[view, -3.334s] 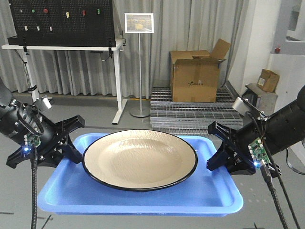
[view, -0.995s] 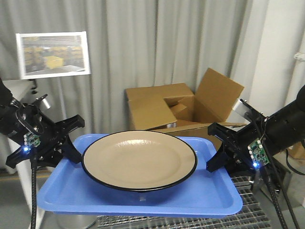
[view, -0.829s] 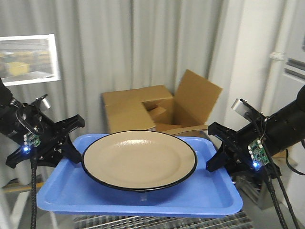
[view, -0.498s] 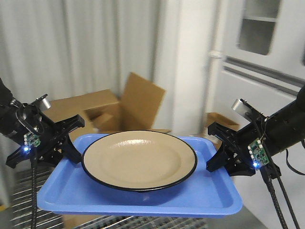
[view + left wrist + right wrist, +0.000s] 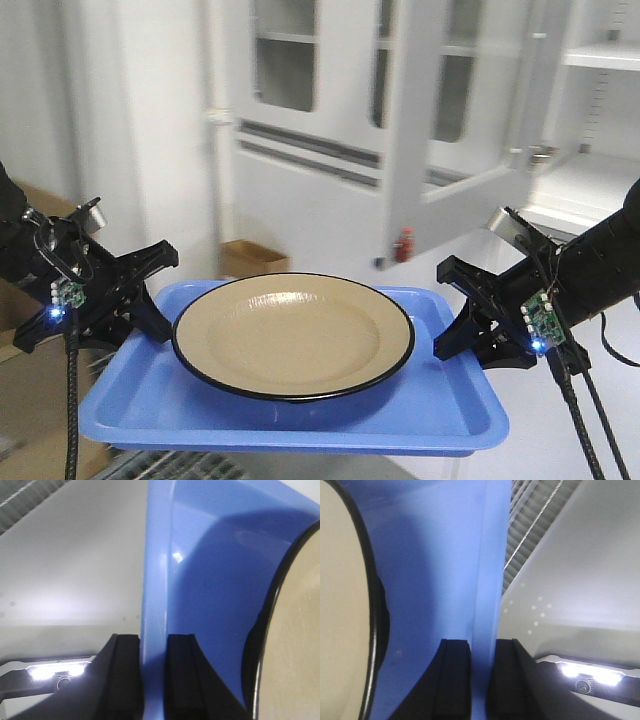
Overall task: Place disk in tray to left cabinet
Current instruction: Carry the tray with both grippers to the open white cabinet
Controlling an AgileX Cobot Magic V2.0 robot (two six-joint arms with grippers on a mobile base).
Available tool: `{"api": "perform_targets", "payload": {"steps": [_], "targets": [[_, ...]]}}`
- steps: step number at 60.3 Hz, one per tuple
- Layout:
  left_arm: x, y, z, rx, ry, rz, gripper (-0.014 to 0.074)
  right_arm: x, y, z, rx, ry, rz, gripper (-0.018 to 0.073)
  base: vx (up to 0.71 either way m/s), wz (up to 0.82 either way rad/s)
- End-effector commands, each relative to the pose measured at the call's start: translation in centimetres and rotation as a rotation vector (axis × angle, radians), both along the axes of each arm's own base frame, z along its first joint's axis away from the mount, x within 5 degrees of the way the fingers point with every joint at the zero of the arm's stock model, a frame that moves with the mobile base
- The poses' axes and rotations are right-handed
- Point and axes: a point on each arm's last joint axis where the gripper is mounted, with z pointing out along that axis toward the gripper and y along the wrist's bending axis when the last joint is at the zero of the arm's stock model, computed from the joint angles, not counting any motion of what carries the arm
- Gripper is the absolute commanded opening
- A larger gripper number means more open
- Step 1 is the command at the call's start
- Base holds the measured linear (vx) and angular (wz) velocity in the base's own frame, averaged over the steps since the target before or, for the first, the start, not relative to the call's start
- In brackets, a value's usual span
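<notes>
The left gripper point(image 5: 148, 296) is clamped on the short edge of the tray point(image 5: 300, 422). In the left wrist view its two black fingers point(image 5: 122, 675) stand on either side of the blue rim point(image 5: 155, 580), pressed against it with no gap showing. The right gripper point(image 5: 458, 312) is closed on the opposite short edge in the same way; in the right wrist view its fingers point(image 5: 455, 675) pinch the raised rim point(image 5: 487, 580) between them. The tray hangs level between the two grippers, held up in the air, with nothing under it but a strip of metal grating point(image 5: 160, 466) low beneath the left gripper. The disk point(image 5: 292, 332) lies flat in the tray, midway between the grippers. Its black rim comes close to each pair of fingers but does not touch them, and a band of blue tray floor point(image 5: 215, 605) separates the disk's edge point(image 5: 260, 645) from the grip. Beyond the tray, on the far side from both grippers, stands the white cabinet point(image 5: 450, 110), motion-blurred, with glass-paned doors and open white shelves beyond the right gripper. A small red item point(image 5: 403, 243) sits on the edge of its open door, and a cardboard box point(image 5: 252, 258) lies low beyond the disk.
</notes>
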Motion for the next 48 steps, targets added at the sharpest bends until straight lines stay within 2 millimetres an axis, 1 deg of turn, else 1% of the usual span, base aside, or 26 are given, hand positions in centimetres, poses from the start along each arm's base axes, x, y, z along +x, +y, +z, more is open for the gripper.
{"api": "perform_targets", "payload": {"steps": [1,21,48], "targets": [[-1.83,-1.79,3.96,-0.171,-0.065,-0.023,0.0000,-1.18,1.31,3.89,0.151,-0.097,0.007,-0.0004,0.13,-0.76],[-1.83,-1.79,3.96,-0.171,-0.065,-0.023,0.0000,-1.18,1.31,3.89,0.151,-0.097,0.007,-0.0004,0.11,-0.66],[-1.83,-1.79,3.96,-0.171,-0.065,-0.023,0.0000,-1.18,1.31,3.89,0.151,-0.097,0.007,-0.0004,0.13,-0.48]]}}
